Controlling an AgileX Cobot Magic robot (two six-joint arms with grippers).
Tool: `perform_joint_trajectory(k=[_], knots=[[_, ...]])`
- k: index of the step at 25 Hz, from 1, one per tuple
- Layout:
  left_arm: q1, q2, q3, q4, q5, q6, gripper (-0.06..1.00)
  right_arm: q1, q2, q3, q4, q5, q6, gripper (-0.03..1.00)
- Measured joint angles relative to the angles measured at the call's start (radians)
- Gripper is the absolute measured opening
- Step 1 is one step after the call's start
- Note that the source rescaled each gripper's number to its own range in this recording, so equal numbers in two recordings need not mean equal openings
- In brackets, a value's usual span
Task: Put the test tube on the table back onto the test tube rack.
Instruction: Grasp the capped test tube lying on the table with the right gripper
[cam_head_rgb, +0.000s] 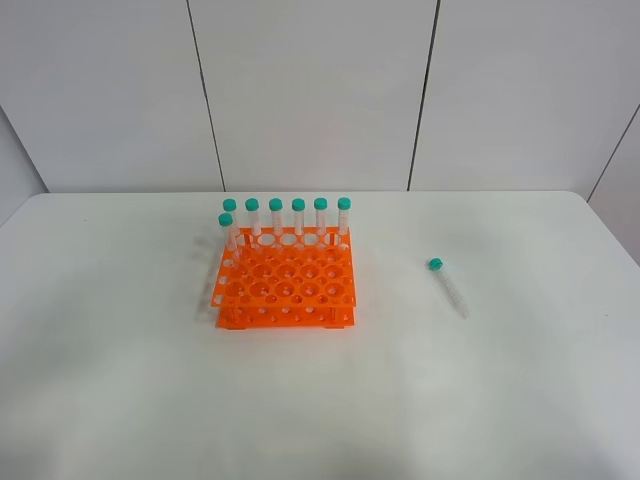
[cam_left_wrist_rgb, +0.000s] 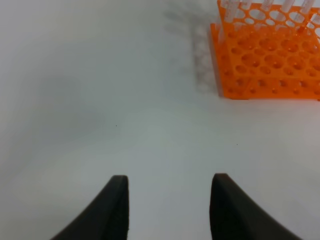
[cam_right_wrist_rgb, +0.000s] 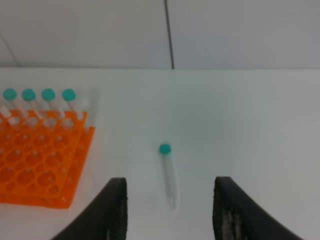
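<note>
A lone tube (cam_head_rgb: 447, 286) lies flat on the white matte table (cam_head_rgb: 120, 380), right of centre in the overhead frame. Its teal screw cap points toward the upper left and its clear, tapered tip toward the lower right. It sits well apart from the rack (cam_head_rgb: 287, 285), a bright orange, two-tiered plastic square pierced by a grid of round holes, just left of centre.

Seven matching tubes (cam_head_rgb: 298, 215) stand upright in the rack. Six are lined along its far row and one stands a row nearer at the left end, their green caps level above the orange grid. Behind the table's straight far edge rise smooth pale wall panels (cam_head_rgb: 310, 90), divided by thin dark seams.

Seen from the wrists, the left gripper (cam_left_wrist_rgb: 170, 176) hovers over bare tabletop with its dark, curved jaws spread wide and holding nothing; a corner of the rack is ahead of it and off to one side. The right gripper (cam_right_wrist_rgb: 170, 179) is likewise spread wide and empty. The loose tube lies on the table ahead of the gap between its jaws, touching neither finger.
</note>
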Motion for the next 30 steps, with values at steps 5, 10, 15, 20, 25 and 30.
perform_joint_trajectory(k=[5, 10, 15, 20, 25, 30], knots=[[0.000, 0.000, 0.000, 0.000, 0.000, 0.000, 0.89, 0.000, 0.298, -0.131, 0.054, 0.008, -0.059, 1.00], [0.000, 0.000, 0.000, 0.000, 0.000, 0.000, 0.89, 0.048, 0.548, -0.218, 0.074, 0.033, -0.102, 1.00], [0.000, 0.000, 0.000, 0.000, 0.000, 0.000, 0.89, 0.146, 0.729, -0.250, 0.068, 0.000, -0.112, 1.00], [0.000, 0.000, 0.000, 0.000, 0.000, 0.000, 0.89, 0.220, 0.881, -0.254, -0.015, -0.035, -0.051, 1.00], [0.000, 0.000, 0.000, 0.000, 0.000, 0.000, 0.89, 0.255, 1.009, -0.254, -0.142, -0.060, 0.051, 1.00], [0.000, 0.000, 0.000, 0.000, 0.000, 0.000, 0.89, 0.255, 1.093, -0.254, -0.176, -0.093, 0.077, 1.00]])
